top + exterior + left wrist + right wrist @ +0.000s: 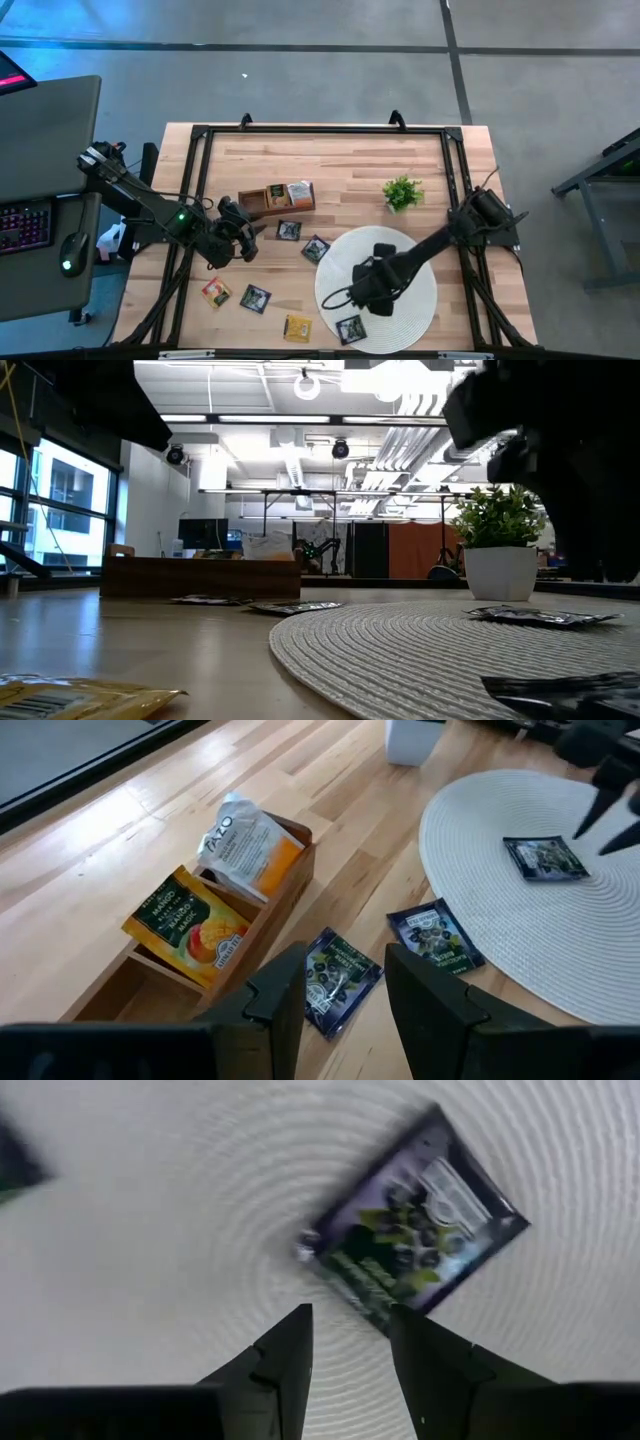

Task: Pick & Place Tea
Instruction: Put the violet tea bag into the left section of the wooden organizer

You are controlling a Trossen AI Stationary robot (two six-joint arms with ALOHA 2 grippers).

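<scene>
Pale wooden planks form the table top [340, 165], and a round white woven mat [420, 295] serves as the landmark near its front right. Over the mat's centre hangs the right gripper [350, 1335], its fingers apart and empty, with a black tea packet [412, 1245] lying flat on the mat just beyond the fingertips. A second black packet [350, 328] rests on the mat's front edge. Left of the mat, the left gripper [345, 985] hovers with its fingers apart, holding nothing, to the left of another black packet [340, 975]; a fourth black one [435, 935] lies touching the mat's left rim. Farther left and behind sits a brown wooden divided tray [255, 202] holding a white-and-orange packet [245, 840] and a mango packet [190, 925]. Behind the mat stands a small green potted plant [402, 192]. Near the table's front edge, left of the mat, lie a yellow packet [297, 327], a black one [255, 298] and a red-green one [216, 292].
</scene>
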